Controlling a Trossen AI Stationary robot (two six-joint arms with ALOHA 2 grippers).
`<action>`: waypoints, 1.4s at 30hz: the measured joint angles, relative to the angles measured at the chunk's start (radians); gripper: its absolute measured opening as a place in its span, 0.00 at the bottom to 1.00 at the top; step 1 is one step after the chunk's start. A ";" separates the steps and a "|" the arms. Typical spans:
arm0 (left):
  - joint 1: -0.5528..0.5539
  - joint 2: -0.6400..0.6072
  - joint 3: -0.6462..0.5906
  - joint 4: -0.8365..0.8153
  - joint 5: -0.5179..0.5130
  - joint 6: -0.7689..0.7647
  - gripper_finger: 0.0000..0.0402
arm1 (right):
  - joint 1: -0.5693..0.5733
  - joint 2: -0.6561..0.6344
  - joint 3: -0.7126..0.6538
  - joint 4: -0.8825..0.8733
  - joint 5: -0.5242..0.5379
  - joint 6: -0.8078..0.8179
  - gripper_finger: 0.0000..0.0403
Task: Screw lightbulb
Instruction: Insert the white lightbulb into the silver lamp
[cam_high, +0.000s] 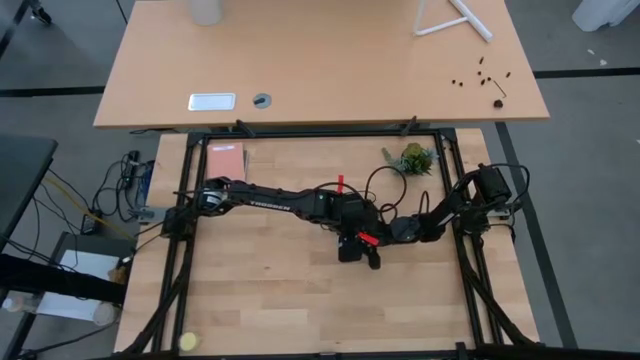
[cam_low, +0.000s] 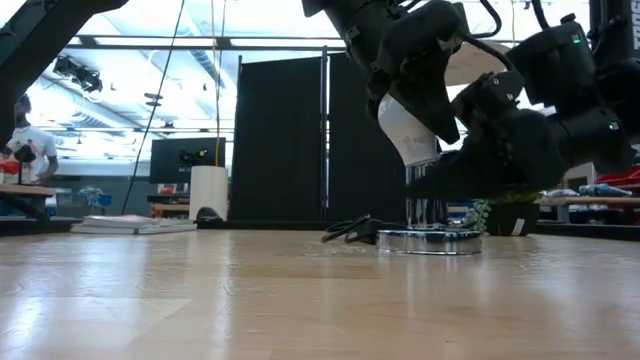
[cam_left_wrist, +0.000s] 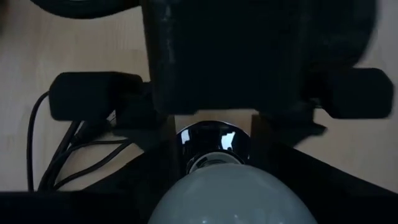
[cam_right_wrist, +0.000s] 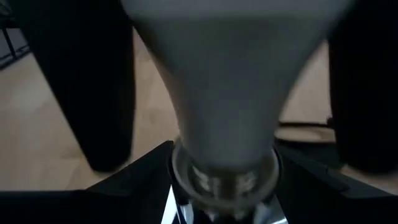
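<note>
Lightbulb (cam_low: 410, 130) upright, screw end down in socket (cam_low: 430, 240), clamped from above by left gripper (cam_low: 415, 110). Right gripper (cam_low: 480, 170) clamped around socket neck, beside it.

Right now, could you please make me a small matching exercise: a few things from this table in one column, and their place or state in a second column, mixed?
Things:
1. lightbulb
2. socket disc
3. small green plant
4. pink block

Places or states:
A. lies flat on the table, silvery, under the bulb
B. on the table by its far left corner, beyond the left arm
C. held upright over the socket, screw end down
D. on the table near its far right corner, beyond the right arm

Pairs: 1-C, 2-A, 3-D, 4-B
</note>
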 joint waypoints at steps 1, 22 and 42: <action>0.000 0.000 0.000 0.000 0.000 0.008 0.66 | 0.000 0.000 -0.009 0.001 0.000 0.006 0.64; 0.000 0.001 0.000 0.005 0.000 0.098 0.73 | 0.003 -0.001 -0.074 0.043 -0.002 0.062 0.64; -0.006 0.002 0.000 0.079 -0.002 0.118 0.80 | 0.010 -0.002 -0.133 0.101 -0.003 0.091 0.64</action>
